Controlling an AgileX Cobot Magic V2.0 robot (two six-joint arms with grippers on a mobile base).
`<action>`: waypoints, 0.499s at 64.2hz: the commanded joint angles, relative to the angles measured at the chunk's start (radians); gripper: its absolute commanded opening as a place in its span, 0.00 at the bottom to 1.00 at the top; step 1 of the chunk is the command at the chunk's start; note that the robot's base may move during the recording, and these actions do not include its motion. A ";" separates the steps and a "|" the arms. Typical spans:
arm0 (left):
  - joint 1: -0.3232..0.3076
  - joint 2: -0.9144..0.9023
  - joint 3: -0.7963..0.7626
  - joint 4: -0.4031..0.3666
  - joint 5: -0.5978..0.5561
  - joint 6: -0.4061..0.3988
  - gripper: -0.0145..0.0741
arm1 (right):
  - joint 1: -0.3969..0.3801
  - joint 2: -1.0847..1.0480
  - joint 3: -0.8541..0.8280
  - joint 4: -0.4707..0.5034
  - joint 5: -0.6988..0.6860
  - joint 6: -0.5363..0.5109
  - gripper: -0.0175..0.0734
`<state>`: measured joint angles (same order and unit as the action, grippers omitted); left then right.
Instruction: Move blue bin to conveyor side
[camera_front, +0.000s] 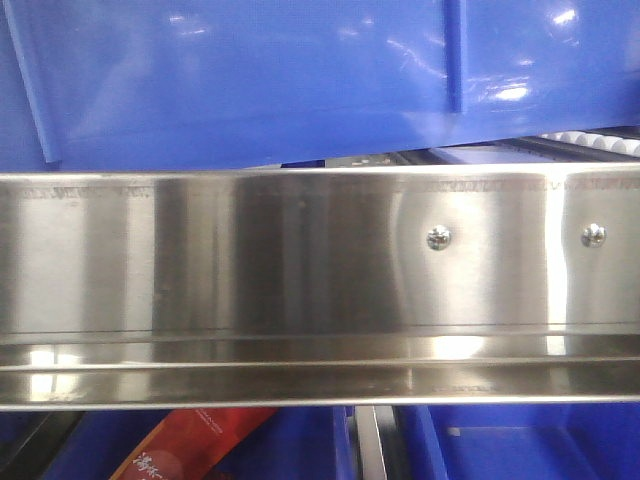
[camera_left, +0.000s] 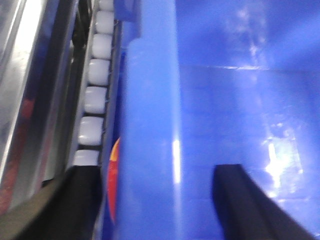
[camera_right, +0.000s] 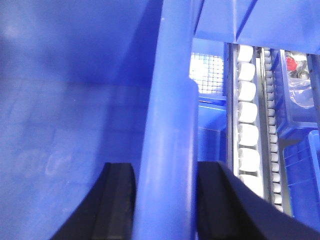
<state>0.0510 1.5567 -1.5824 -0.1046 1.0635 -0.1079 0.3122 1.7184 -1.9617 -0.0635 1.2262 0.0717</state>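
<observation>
The glossy blue bin (camera_front: 250, 80) fills the top of the front view, its underside tilted just above a steel rail. In the left wrist view its thick rim (camera_left: 150, 125) runs between the black fingers of my left gripper (camera_left: 157, 170), which stands open astride it with a gap on each side. In the right wrist view my right gripper (camera_right: 165, 167) is shut on the bin's rim (camera_right: 167, 125), one finger inside the bin and one outside. The conveyor side is in view.
A shiny stainless-steel rail (camera_front: 300, 270) crosses the front view right below the bin. Rows of white rollers (camera_left: 95, 75) (camera_right: 247, 120) run alongside the bin. Below the rail lie a red packet (camera_front: 190, 445) and more blue crates (camera_front: 520, 445). Further blue crates (camera_right: 300, 150) sit past the rollers.
</observation>
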 joint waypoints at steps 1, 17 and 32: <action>-0.005 -0.004 0.003 0.003 0.001 -0.007 0.50 | -0.003 -0.003 0.000 -0.011 -0.005 -0.009 0.11; -0.005 -0.004 0.003 -0.001 0.011 -0.007 0.18 | -0.003 -0.003 0.000 -0.011 -0.005 -0.009 0.11; -0.005 -0.004 0.003 -0.007 0.011 -0.007 0.15 | -0.003 -0.003 0.000 -0.011 -0.005 -0.009 0.11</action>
<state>0.0503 1.5548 -1.5824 -0.0976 1.0542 -0.1164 0.3122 1.7184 -1.9617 -0.0635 1.2242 0.0717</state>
